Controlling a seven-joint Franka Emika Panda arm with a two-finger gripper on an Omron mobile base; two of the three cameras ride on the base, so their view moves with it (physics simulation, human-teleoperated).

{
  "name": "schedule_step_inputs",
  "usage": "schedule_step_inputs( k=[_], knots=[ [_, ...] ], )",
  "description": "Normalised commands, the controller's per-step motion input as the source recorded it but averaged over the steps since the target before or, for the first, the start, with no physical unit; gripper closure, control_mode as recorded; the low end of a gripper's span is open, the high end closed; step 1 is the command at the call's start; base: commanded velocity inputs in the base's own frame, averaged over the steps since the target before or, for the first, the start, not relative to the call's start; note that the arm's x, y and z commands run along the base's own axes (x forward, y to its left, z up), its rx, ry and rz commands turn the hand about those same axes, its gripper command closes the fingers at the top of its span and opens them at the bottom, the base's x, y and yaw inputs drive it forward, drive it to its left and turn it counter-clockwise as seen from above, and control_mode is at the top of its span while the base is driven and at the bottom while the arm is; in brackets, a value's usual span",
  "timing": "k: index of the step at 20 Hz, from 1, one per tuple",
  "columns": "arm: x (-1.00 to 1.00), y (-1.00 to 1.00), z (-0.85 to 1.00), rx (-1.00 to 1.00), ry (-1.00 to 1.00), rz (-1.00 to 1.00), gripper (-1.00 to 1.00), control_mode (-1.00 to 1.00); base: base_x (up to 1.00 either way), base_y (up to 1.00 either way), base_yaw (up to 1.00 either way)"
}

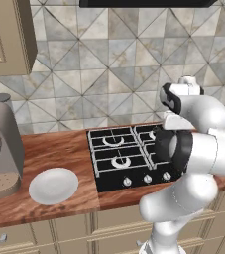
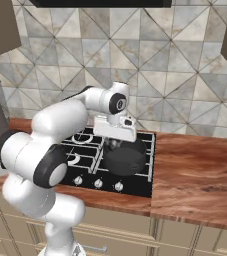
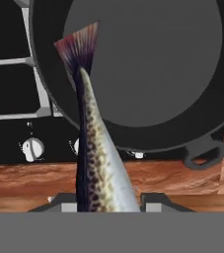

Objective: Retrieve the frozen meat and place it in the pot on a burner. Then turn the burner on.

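Observation:
The frozen meat, a slim dark speckled fish, hangs between my fingertips with its reddish tail fin pointing at the pot. My gripper is shut on it, just above the near rim of the wide black pot. In the right base view my gripper hovers over the pot, which sits on the cooktop's front right burner. That burner is hidden under the pot. The pot's inside looks bare and grey.
Free burners lie left of the pot, with small silver knobs along the cooktop's front edge. A white plate and a grey coffee machine stand on the wooden counter to the left.

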Motion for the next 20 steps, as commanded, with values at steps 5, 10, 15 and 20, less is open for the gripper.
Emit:
schedule_step_inputs(
  k=[5, 10, 15, 20],
  knots=[
    [0.11, -0.07, -0.13, 0.00, 0.00, 0.00, 1.00, -1.00, 0.00, 0.00, 0.00],
    [0.05, -0.02, -0.22, -0.01, 0.00, 0.00, 1.00, -1.00, 0.00, 0.00, 0.00],
    [0.52, -0.35, -0.08, 0.00, -0.01, 0.00, 1.00, -1.00, 0.00, 0.00, 0.00],
    [0.28, -0.27, -0.12, 0.00, -0.04, 0.00, 1.00, -1.00, 0.00, 0.00, 0.00]
  ],
)
